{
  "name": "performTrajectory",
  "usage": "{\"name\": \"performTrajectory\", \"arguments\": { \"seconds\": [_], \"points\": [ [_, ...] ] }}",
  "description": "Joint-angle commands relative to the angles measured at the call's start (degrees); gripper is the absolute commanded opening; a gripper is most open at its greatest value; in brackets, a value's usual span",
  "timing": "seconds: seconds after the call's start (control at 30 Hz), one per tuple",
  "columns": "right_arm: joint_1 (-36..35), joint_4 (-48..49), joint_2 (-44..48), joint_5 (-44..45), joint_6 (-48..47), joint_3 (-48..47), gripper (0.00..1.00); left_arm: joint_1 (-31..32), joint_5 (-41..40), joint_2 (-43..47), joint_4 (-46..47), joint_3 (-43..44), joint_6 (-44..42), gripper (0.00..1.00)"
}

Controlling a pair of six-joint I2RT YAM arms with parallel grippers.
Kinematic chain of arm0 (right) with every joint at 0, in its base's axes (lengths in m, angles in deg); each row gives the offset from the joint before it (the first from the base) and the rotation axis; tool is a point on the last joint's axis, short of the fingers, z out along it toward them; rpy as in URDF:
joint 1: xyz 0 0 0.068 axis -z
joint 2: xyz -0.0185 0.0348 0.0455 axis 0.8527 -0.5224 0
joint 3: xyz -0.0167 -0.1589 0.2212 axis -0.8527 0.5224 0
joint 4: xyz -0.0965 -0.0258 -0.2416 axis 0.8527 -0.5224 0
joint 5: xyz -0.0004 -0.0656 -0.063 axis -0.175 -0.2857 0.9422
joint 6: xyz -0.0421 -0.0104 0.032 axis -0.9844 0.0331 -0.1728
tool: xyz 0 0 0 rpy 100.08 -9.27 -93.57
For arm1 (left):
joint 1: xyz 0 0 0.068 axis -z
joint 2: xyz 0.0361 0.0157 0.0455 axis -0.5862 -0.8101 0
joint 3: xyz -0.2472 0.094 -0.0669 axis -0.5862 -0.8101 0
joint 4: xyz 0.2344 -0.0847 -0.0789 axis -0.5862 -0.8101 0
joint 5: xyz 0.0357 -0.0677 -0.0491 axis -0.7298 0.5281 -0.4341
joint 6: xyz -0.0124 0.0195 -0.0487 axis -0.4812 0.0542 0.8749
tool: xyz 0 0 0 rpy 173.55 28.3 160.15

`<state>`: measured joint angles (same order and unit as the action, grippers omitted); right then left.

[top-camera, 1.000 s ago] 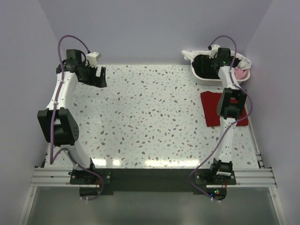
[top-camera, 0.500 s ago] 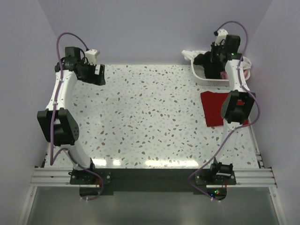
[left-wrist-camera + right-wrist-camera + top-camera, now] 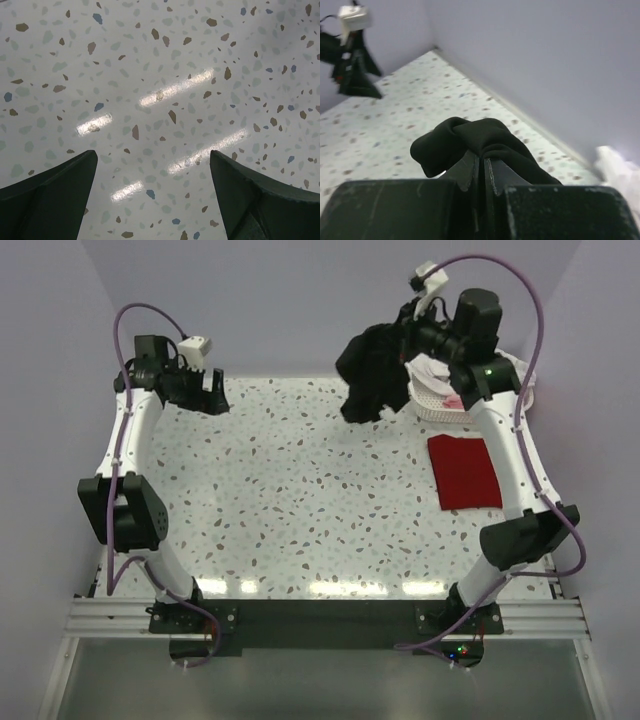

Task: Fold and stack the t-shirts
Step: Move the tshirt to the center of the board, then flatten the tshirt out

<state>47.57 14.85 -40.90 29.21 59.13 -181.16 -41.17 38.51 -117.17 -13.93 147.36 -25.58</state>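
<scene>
While the right hand pinches the black t-shirt, cloth hangs bunched below it; left hand, spread, lies well apart.

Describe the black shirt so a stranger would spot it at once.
Find the speckled table, then the white basket at its far right corner. Just left of it, a crumpled black shirt hangs in the air from the right fingers. The red shirt lies flat and folded on the table.

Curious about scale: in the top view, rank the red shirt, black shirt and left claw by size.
Dark red shirt and black shirt: alike; black one hangs lifted, nearer the camera, so unranked.
Left claw: smallest.
</scene>
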Motion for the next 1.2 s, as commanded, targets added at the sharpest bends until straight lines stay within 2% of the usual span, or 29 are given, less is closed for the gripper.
{"name": "performTrajectory", "arguments": {
  "seconds": [0.0,0.1,0.13,0.17,0.2,0.23,0.33,0.47,0.53,0.57,0.6,0.63,0.77,0.83,0.97,1.17],
  "points": [
    [-2.16,4.75,2.43,-2.18,10.3,8.27,0.0,-0.87,3.83,3.79,2.45,3.09,1.23,1.0],
    [4.58,2.03,2.44,2.05,13.55,12.23,0.0,-1.22,4.36,5.02,0.96,2.22,-0.87,1.0],
    [10.7,1.51,1.92,1.35,15.92,13.37,0.04,-1.23,4.62,5.38,0.52,1.0,-1.4,1.0],
    [14.5,0.72,1.04,-0.31,19.59,14.78,0.25,-1.14,4.97,5.9,0.51,0.03,-1.76,1.0],
    [16.72,-1.29,-2.71,-4.5,18.67,14.18,0.92,-1.22,5.93,6.95,0.34,-1.11,-3.15,1.0],
    [18.92,-12.45,-5.01,-4.28,12.66,12.26,0.99,-1.14,8.2,7.57,0.6,-3.39,-4.12,1.0],
    [19.46,-31.47,-13.54,-4.63,0.52,3.91,0.99,-0.35,11.03,9.59,2.61,-8.75,-6.85,1.0],
    [17.63,-31.54,-13.21,-2.7,-5.57,8.72,0.99,4.65,6.85,9.51,3.76,-14.3,-12.12,1.0],
    [13.78,-33.98,-12.86,1.06,-8.92,9.6,0.98,8.59,5.33,8.2,4.55,-17.37,-14.32,1.0],
    [12.36,-34.35,-12.51,2.48,-12.33,11.61,0.97,9.66,4.46,7.23,4.99,-18.26,-14.5,0.96],
    [11.39,-34.36,-12.07,4.14,-13.67,13.02,0.96,10.37,4.8,6.7,5.52,-19.05,-14.51,0.94],
    [7.55,-34.01,-11.02,6.68,-15.86,15.9,0.95,11.77,5.41,6.09,6.05,-20.19,-14.33,0.89],
    [3.21,-30.67,-9.69,10.21,-17.37,22.52,0.88,15.03,5.42,2.49,8.68,-21.69,-12.49,0.8],
    [1.11,-30.4,-9.34,11.45,-18.6,25.58,0.81,17.3,5.5,0.46,10.26,-21.78,-11.34,0.77],
    [-1.1,-27.07,-7.85,12.77,-17.46,31.57,0.79,20.92,4.8,-2.35,12.99,-21.69,-10.55,0.75],
    [-2.86,-22.58,-9.6,14.71,-13.68,34.39,0.77,24.79,5.59,-5.87,14.31,-22.22,-8.44,0.73]
  ]
}}
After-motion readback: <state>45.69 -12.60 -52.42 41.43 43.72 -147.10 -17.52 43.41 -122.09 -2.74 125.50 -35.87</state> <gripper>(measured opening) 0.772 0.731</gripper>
